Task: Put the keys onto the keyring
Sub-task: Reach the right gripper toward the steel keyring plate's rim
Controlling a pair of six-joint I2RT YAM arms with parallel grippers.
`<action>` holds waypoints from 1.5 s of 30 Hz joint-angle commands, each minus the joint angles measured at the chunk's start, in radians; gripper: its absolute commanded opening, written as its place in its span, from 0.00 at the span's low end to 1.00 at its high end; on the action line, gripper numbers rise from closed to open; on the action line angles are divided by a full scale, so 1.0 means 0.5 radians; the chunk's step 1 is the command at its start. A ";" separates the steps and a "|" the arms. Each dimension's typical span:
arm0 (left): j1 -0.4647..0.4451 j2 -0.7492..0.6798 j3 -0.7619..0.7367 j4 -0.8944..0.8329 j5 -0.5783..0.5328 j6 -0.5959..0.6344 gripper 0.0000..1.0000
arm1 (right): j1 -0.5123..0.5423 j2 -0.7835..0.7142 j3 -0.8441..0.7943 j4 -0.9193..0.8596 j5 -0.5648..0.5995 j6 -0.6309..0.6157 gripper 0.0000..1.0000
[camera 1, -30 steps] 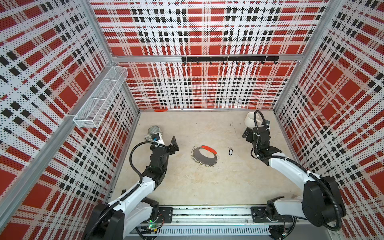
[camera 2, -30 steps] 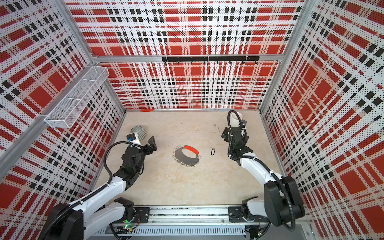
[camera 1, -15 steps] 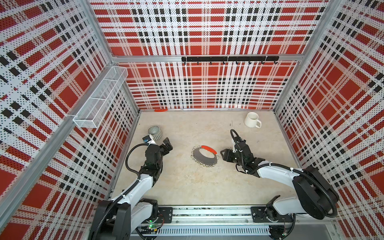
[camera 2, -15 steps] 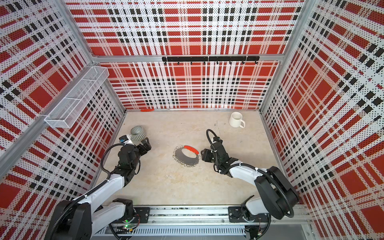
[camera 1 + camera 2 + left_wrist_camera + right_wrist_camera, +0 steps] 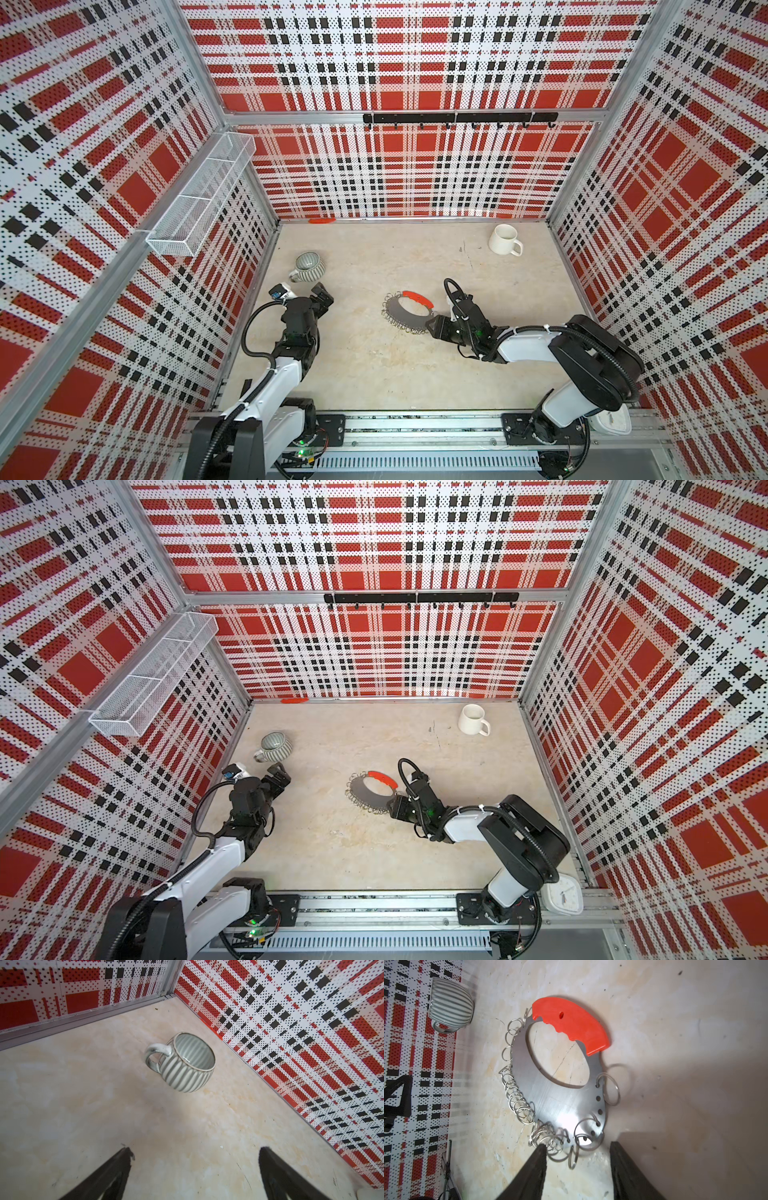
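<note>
Beige tabletop (image 5: pixel 374 374), red-plaid walls all round: keyring (image 5: pixel 405 312) lies flat mid-table, red segment on its far side, wire loops fringing the left and near edges; keys can't be made out anywhere. Right gripper (image 5: pixel 577 1145) sits low at the ring's near-right edge, jaws partway apart w/ only ring edge and table between them; contact w/ loops unclear. Left gripper (image 5: pixel 195 1151) is spread wide over bare table at left, holding nothing, just near of ribbed grey mug (image 5: pixel 308 266); white mug (image 5: pixel 503 240) far right.
</note>
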 commanded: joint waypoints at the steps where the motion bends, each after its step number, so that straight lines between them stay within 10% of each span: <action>1: 0.010 -0.056 -0.030 0.046 -0.012 -0.015 0.98 | -0.052 0.090 0.118 0.054 0.051 -0.046 0.52; 12: 0.011 -0.128 -0.084 0.107 0.007 -0.018 0.98 | -0.445 0.546 0.724 -0.025 -0.343 -0.308 0.48; 29: 0.010 -0.270 -0.323 0.396 -0.055 -0.129 0.98 | 0.034 -0.110 0.313 -0.667 0.237 0.354 0.54; 45: 0.010 -0.365 -0.411 0.504 0.015 -0.110 0.99 | 0.038 -0.031 0.410 -0.907 0.536 0.121 0.42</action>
